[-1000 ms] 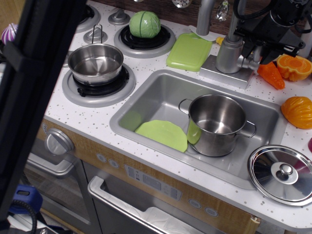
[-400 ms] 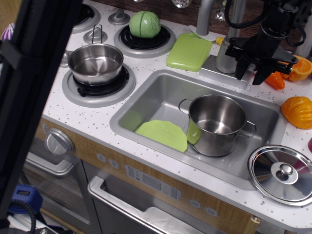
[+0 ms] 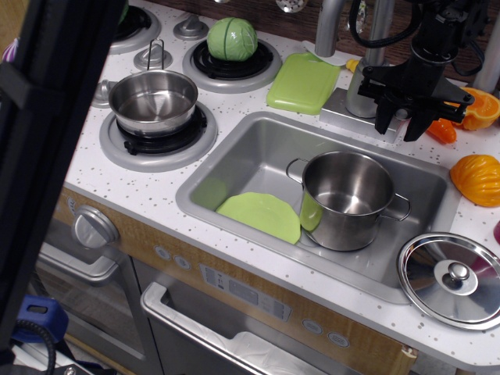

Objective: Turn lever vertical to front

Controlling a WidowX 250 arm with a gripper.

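**Gripper parked over the tap, lever hidden between its fingers**

The black gripper [image 3: 398, 126] hangs fingers-down at the front edge of the grey faucet plate [image 3: 344, 112], just right of the thick faucet cylinder [image 3: 358, 94]. Its two fingers stand apart, their tips pointing at the sink rim, with nothing visibly clamped between them. The lever [image 3: 394, 114] sits right at the gripper: only a pale stub shows between and behind the fingers, so its long axis cannot be read with confidence; it appears to project sideways, rightward from the cylinder. Judged from that, the fingers straddle the lever, and the coming move is a sweep toward the front, that is, toward the sink [image 3: 258, 156].

The counter is white and speckled. Room is tight: orange toy pieces [image 3: 444, 130] lie just right of the gripper, a steel pot [image 3: 348, 199] stands in the sink directly in front, and a green cutting board [image 3: 303, 82] lies left of the plate.
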